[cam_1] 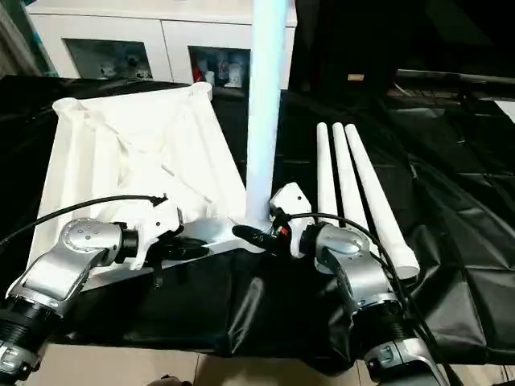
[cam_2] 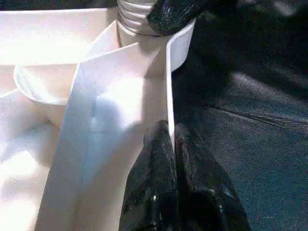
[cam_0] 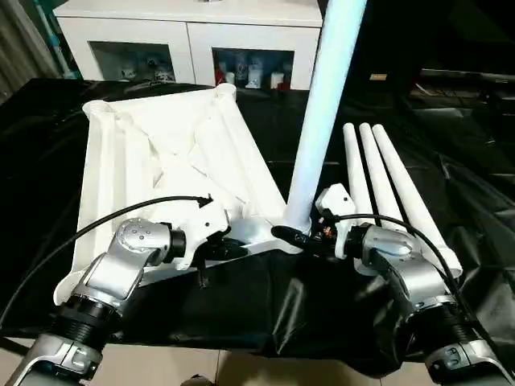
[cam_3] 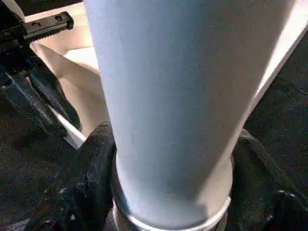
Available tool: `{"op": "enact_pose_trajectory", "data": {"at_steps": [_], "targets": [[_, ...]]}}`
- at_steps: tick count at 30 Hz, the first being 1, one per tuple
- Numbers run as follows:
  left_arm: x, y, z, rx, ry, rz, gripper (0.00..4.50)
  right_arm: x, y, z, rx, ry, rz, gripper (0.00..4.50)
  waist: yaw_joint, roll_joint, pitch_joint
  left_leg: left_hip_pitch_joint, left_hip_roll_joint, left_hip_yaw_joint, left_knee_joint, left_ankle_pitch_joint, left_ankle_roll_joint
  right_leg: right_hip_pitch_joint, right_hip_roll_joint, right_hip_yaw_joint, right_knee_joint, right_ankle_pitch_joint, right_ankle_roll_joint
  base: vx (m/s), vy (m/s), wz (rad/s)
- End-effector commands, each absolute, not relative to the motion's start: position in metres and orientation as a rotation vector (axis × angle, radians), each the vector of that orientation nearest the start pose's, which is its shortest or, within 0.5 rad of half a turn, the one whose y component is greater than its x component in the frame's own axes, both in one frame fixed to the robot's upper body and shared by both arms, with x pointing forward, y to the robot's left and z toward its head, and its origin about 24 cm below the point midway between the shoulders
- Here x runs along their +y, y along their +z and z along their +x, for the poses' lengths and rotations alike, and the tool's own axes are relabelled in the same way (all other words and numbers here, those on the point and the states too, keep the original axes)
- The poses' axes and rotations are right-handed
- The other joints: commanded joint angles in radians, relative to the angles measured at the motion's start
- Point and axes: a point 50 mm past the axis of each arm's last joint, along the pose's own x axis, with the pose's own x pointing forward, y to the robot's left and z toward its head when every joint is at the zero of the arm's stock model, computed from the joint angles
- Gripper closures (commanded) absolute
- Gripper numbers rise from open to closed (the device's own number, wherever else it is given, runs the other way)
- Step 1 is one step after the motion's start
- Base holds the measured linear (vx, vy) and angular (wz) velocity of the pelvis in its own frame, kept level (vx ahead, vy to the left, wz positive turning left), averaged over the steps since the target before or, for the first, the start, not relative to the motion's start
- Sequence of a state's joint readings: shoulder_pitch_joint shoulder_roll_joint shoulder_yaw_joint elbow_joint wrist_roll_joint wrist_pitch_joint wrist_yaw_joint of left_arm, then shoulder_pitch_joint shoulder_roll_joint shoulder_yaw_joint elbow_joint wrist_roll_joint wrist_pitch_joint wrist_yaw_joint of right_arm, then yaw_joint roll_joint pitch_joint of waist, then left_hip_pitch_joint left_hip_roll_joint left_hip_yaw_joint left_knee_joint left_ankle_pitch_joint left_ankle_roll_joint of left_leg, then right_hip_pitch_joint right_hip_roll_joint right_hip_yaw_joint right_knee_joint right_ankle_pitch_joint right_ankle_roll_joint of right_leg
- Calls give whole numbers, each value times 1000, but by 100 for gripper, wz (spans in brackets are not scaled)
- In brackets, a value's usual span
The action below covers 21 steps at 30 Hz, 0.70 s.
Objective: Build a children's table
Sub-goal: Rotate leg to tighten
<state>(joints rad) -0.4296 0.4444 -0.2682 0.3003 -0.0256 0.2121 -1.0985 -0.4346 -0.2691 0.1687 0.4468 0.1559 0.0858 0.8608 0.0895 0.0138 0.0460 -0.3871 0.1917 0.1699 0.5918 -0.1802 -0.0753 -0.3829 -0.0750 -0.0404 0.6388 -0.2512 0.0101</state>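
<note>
Item: tabletop (cam_0: 161, 153), white ribbed plastic, lying underside-up on the black-draped desk (cam_0: 451, 161); I judge it light, stiff and slick, best held by its thin rim, where my left end effector (cam_0: 229, 251) is clenched. One leg (cam_0: 322, 104) stands in the near corner socket, my right end effector (cam_0: 299, 236) set around its base, grip unconfirmed; three spare legs (cam_0: 386, 181) lie alongside.

Silver jointed left forearm (cam_0: 121, 265), silver right forearm (cam_0: 410, 277), black looping cables, ribbed black elbow collars, black fingers (cam_2: 178, 187).

A black plastic sheet (cam_0: 451, 153) covers the work surface. At 12 o'clock behind it stands a white cabinet (cam_0: 189, 36) with 2 glass doors; small figures (cam_0: 249, 74) are inside.
</note>
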Motion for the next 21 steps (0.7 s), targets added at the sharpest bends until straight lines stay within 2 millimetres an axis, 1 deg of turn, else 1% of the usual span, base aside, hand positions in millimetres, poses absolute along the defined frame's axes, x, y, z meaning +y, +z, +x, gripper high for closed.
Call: {"op": "enact_pose_trajectory", "data": {"at_steps": [1, 3, 4, 6, 8, 9, 10, 11, 12, 13, 14, 15, 16, 17, 18, 19, 20, 21], "targets": [[141, 65, 296, 323, -1244, 371, 450, -123, 43, 308, 234, 1003, -125, 177, 0, -4, -69, 17, 33, -5, -51, -20, 123, 51, -55, 34, -47, 262, -290, 0, 0, 0], [142, 64, 296, 331, -1238, 373, 450, -123, 40, 308, 245, 982, -115, 178, 0, -3, -69, 18, 33, -5, -51, -31, 117, 50, -55, 34, -48, 241, -289, 0, 0, 0], [142, 60, 297, 351, -1213, 385, 450, -124, 34, 311, 274, 898, -84, 178, -2, -5, -67, 18, 33, -4, -52, -39, 113, 49, -55, 35, -49, 226, -290, 0, 0, 0], [143, 55, 300, 378, -1176, 394, 450, -124, 28, 314, 293, 821, -51, 178, -4, -5, -65, 18, 32, -4, -56, -58, 99, 48, -56, 36, -52, 187, -288, 0, 0, 0], [142, 50, 304, 406, -1121, 394, 450, -121, 23, 317, 311, 747, -17, 178, -8, -3, -60, 23, 34, -4, -62, -119, 66, 44, -57, 37, -61, 91, -278, 0, 0, 0], [141, 49, 305, 412, -1104, 391, 450, -121, 21, 317, 317, 728, -11, 178, -9, -3, -59, 24, 35, -4, -64, -132, 57, 44, -58, 38, -64, 70, -275, 0, 0, 0], [138, 47, 308, 422, -1070, 379, 450, -117, 17, 318, 330, 688, -12, 178, -11, -4, -57, 24, 34, -3, -67, -152, 40, 44, -59, 39, -69, 24, -267, 0, 0, 0], [132, 44, 313, 437, -1022, 366, 450, -112, 11, 319, 353, 632, -6, 178, -11, -2, -56, 24, 33, -4, -69, -163, 31, 43, -60, 39, -71, 1, -262, 0, 0, 0], [128, 42, 317, 448, -975, 361, 450, -106, 7, 320, 369, 596, -9, 178, -12, -1, -52, 28, 33, -4, -73, -197, 12, 38, -60, 40, -78, -60, -250, 0, 0, 0], [126, 42, 318, 451, -963, 358, 450, -104, 6, 321, 372, 588, -10, 178, -11, -2, -50, 29, 32, -5, -76, -231, -4, 37, -62, 41, -84, -122, -235, 0, 0, 0], [122, 41, 322, 461, -924, 350, 450, -99, 4, 322, 379, 562, -13, 178, -11, -2, -49, 31, 33, -6, -78, -248, -9, 36, -62, 41, -87, -150, -227, 0, 0, 0], [117, 41, 327, 472, -871, 337, 450, -94, 3, 324, 390, 528, -20, 178, -14, 1, -40, 39, 33, -8, -84, -326, -31, 26, -64, 43, -98, -270, -205, 0, 0, 0], [114, 42, 329, 476, -843, 331, 450, -91, 2, 325, 395, 506, -26, 178, -15, -1, -39, 42, 34, -9, -86, -347, -39, 26, -66, 43, -102, -306, -198, 0, 0, 0], [104, 43, 336, 486, -773, 311, 450, -82, 2, 330, 411, 427, -24, 178, -15, -1, -40, 46, 34, -11, -86, -365, -48, 21, -68, 45, -106, -341, -185, 0, 0, 0], [95, 45, 340, 483, -741, 295, 450, -76, 3, 333, 417, 379, -14, 178, -15, -3, -42, 47, 31, -12, -86, -364, -51, 19, -67, 45, -107, -344, -180, 0, 0, 0], [91, 45, 341, 483, -732, 286, 450, -73, 4, 334, 417, 366, -5, 178, -15, -3, -42, 47, 31, -12, -86, -364, -51, 19, -67, 45, -107, -344, -180, 0, 0, 0], [91, 45, 341, 483, -732, 286, 450, -73, 4, 334, 417, 366, -5, 178, -11, -4, -46, 42, 32, -13, -87, -335, -41, 26, -67, 44, -105, -293, -171, 0, 0, 0], [83, 47, 344, 478, -713, 280, 450, -66, 6, 337, 412, 338, 6, 178, -9, -4, -48, 38, 32, -13, -88, -316, -34, 28, -66, 43, -104, -261, -168, 0, 0, 0]]}}
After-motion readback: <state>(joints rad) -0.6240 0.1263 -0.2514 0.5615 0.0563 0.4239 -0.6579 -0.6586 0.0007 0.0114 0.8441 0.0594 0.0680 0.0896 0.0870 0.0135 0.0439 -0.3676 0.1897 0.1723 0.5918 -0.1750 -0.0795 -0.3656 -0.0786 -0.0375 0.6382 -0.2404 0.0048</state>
